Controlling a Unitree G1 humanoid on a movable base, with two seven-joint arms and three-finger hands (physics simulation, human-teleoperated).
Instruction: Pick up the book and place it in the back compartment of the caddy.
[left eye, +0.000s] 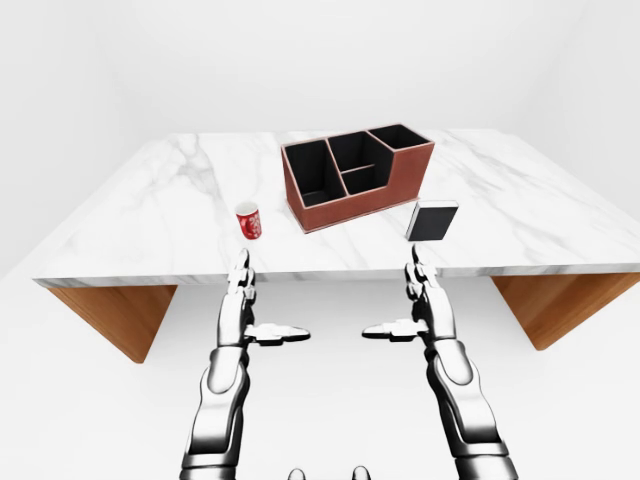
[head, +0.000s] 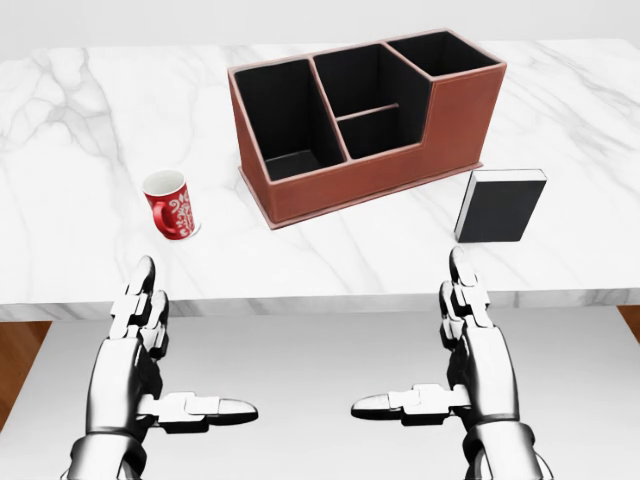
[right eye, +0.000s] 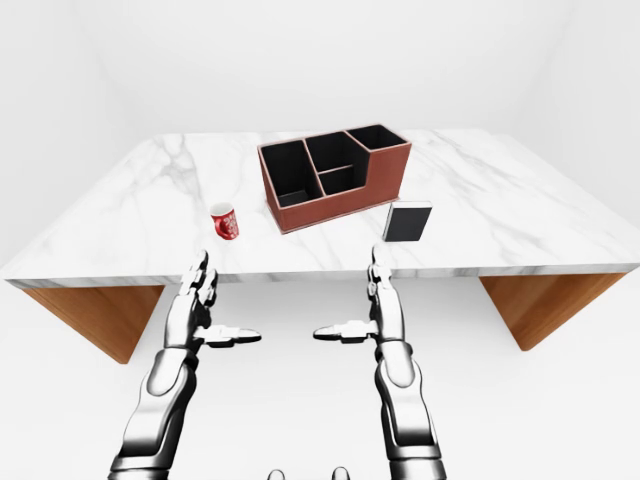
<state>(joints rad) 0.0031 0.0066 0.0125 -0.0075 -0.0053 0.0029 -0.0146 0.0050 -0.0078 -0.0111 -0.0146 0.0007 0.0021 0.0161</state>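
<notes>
The book stands upright on the marble surface, near the edge closest to the robot, its dark cover facing the camera and its long axis vertical. In the head view it sits just beyond the right hand, at about twelve to one o'clock from those fingers, while the left hand is well apart from it, far toward nine o'clock. So the right hand looks the nearer one for the reach. Both hands hang off the surface's edge, spread open with fingers pointing up and thumbs turned inward, holding nothing.

The caddy lies at about eleven o'clock from the book, just beside it, not touching. A red mug stands at nine o'clock from the caddy, clear of the likely path.
</notes>
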